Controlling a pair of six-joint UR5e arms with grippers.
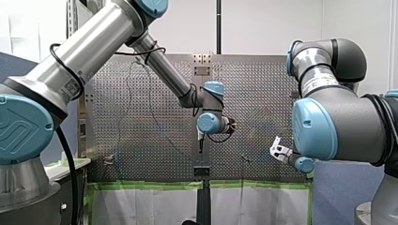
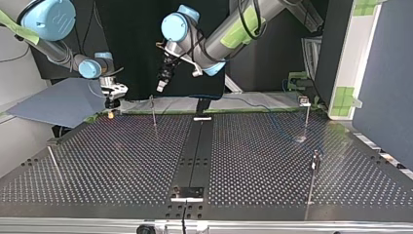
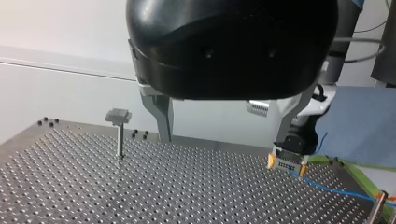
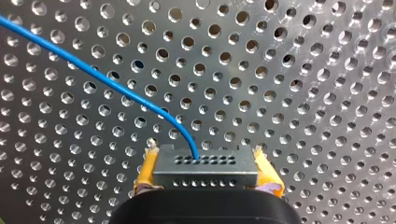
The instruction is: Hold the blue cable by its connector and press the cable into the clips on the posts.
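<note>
The connector [image 4: 205, 175] is clamped between the yellow pads [image 4: 147, 170] of the right gripper [image 4: 208, 171], close over the perforated table [image 4: 303, 70] near its edge; the blue cable [image 4: 116, 91] is seen curving away from it; the left gripper [image 3: 223, 137] is poised above the table, angled downward, fingers spread wide, nothing gripped.

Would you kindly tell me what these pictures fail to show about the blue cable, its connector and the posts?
- Blue cable: its far end is cut off by the right wrist view's edge.
- Clips on the thin metal posts: too small in the top view to tell their form.
- Grey connector: its rear is hidden by my right gripper's black body in the right wrist view.
</note>
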